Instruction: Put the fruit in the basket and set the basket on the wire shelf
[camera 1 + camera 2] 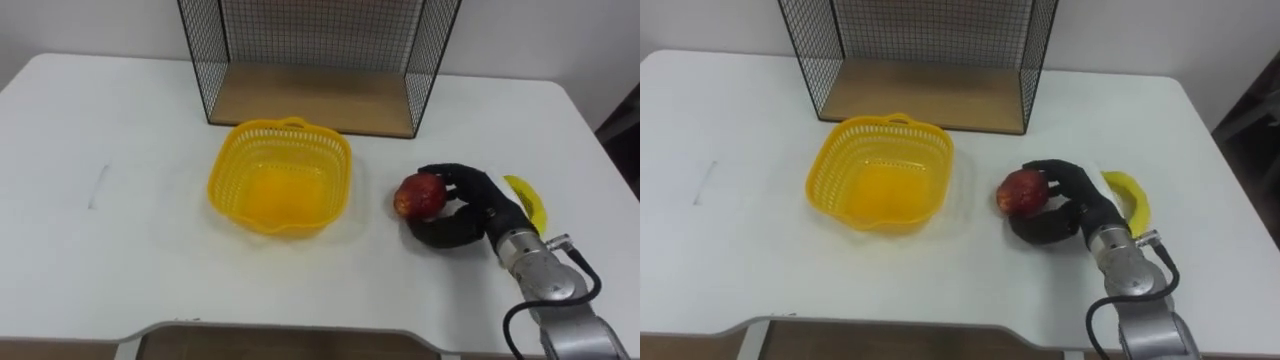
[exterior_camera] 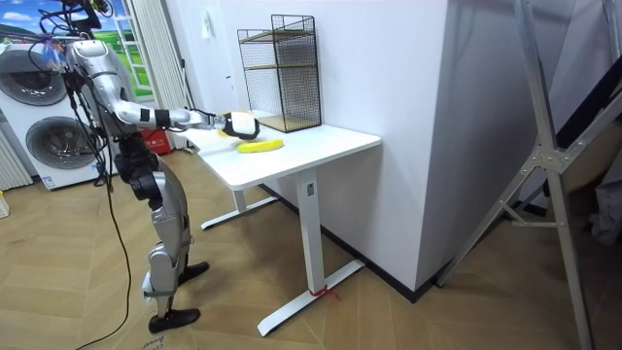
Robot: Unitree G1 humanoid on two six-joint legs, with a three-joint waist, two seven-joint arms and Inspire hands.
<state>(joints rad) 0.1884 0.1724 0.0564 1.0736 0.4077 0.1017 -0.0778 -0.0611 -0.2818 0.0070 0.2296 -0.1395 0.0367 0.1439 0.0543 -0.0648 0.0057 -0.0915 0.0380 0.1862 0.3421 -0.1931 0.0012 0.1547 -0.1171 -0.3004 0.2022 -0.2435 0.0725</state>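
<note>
- Right hand (image 1: pixel 478 212), near the table's (image 1: pixel 120 260) right edge, has its fingers curled round the apple (image 1: pixel 420 195), which sits on the table.
- Risk, I judge: the round apple slips during the lift, or the wrist knocks the banana (image 1: pixel 527 200) just behind it.
- Basket (image 1: pixel 222 170) stands empty mid-table, before the wire shelf (image 1: pixel 310 100).
- No readable writing.

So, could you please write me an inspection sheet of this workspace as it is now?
surface: white table, carrying the shelf, basket and fruit.
job's things: yellow basket empty, in front of the wire shelf; red apple to the basket's right; banana behind the hand, near the table's right edge.
clutter: nothing seen.
hands: right hand curled round the apple.
cables: nothing seen besides the robot's own.
surroundings: white wall behind the table; washing machines behind the robot in the room view.
</note>
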